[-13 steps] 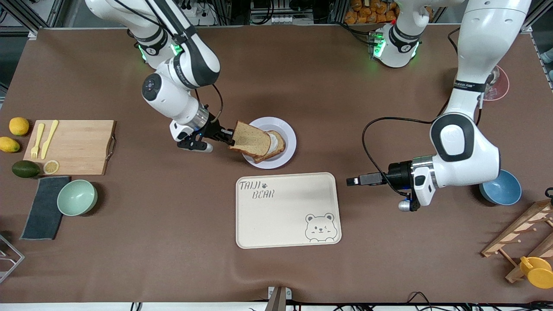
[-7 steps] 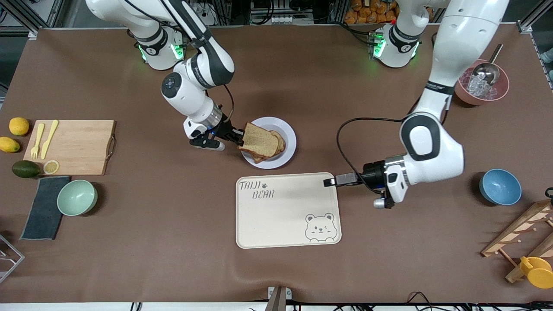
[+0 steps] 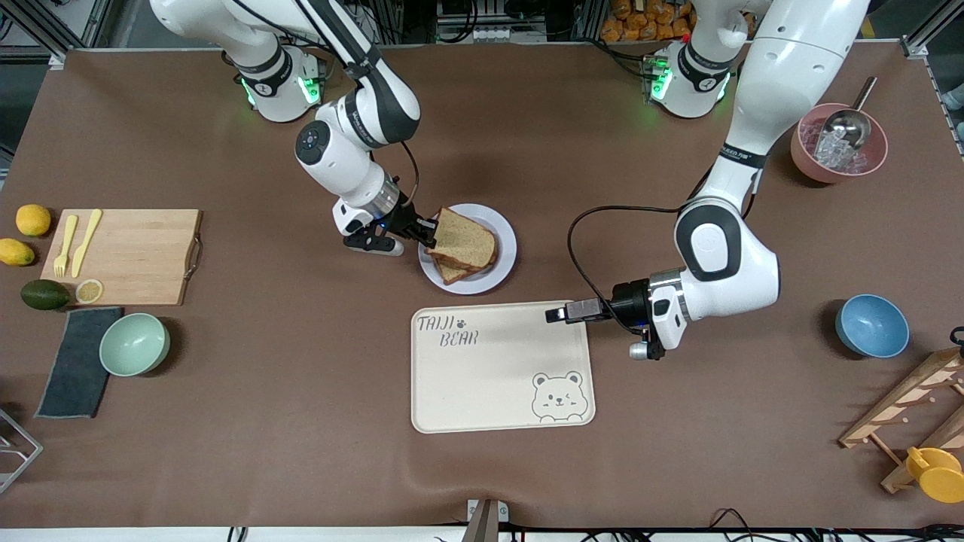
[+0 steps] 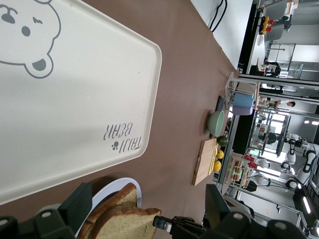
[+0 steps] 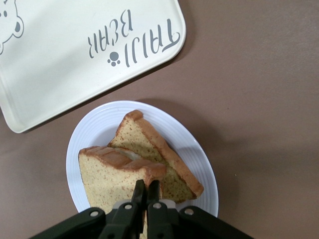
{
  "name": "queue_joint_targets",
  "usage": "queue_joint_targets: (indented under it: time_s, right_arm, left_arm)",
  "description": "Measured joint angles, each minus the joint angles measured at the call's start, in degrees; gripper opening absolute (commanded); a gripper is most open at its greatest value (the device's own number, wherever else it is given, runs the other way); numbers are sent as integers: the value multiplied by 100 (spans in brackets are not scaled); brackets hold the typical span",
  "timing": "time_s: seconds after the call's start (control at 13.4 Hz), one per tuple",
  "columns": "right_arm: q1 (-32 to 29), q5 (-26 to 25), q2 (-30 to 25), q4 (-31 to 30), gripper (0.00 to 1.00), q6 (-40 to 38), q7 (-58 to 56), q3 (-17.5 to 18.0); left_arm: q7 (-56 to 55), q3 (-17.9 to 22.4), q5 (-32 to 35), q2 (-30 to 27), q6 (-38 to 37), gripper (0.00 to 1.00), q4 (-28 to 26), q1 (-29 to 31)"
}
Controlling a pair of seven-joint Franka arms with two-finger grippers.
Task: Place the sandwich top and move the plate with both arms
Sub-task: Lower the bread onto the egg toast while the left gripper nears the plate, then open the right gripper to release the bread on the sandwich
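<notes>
Looking down from the front camera, I see my right gripper (image 3: 431,232) pinched tight on the crust edge of the plain brown wholemeal bread slice (image 3: 466,239), the sandwich top, which sits over a second slice on the small round pale lavender-white plate (image 3: 504,256). That plate rests on the brown table farther from the camera than the cream rectangular bear-printed tray (image 3: 501,376), at roughly the tray's twelve o'clock. My left gripper (image 3: 556,313) hangs over the tray corner toward the left arm's end of the table, at about five o'clock from the plate, its fingers spread wide and holding nothing. A wooden cutting board (image 3: 139,256) with yellow plastic cutlery lies toward the right arm's end, a pale green bowl (image 3: 134,344) nearer the camera than it. A blue bowl (image 3: 872,325) and a pink bowl with a metal scoop (image 3: 838,150) stand toward the left arm's end. From my left wrist camera, both dark fingers (image 4: 76,205) stand well apart with the tray (image 4: 75,114) under them, and the plate's rim (image 4: 133,188) and the bread (image 4: 127,225) show between them. From my right wrist camera, my fingertips (image 5: 140,191) are closed together on the top slice's (image 5: 107,179) crust, the slice lying across the lower one (image 5: 154,149) on the plate (image 5: 197,164), with the tray (image 5: 65,55) just beside it.
</notes>
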Motion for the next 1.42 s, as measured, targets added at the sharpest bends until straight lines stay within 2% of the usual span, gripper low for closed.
queue_joint_targets:
  time_s: [0.3, 0.45, 0.67, 0.75, 0.82, 0.9, 1.42]
  right_arm:
    - [0, 10, 39, 1, 38, 11, 57, -5]
    - [0, 15, 46, 2, 59, 20, 76, -5]
    - [0, 24, 46, 27, 74, 31, 88, -8]
    - [0, 28, 46, 44, 74, 35, 89, -21]
    - [-2, 33, 46, 73, 81, 35, 90, -45]
    - [-18, 47, 46, 109, 100, 23, 92, -72]
    - [-629, 63, 4, 588, 100, -512, 86, -179]
  left_arm:
    - [133, 0, 0, 21, 0, 100, 6, 0]
    - [182, 0, 0, 21, 0, 100, 6, 0]
    - [183, 2, 0, 45, 0, 100, 4, 2]
    - [183, 3, 0, 78, 0, 100, 4, 2]
    - [184, 3, -1, 109, 0, 100, 5, 2]
    - [185, 3, -7, 129, 0, 100, 5, 3]
    - [573, -22, -989, 194, 56, 100, -49, -281]
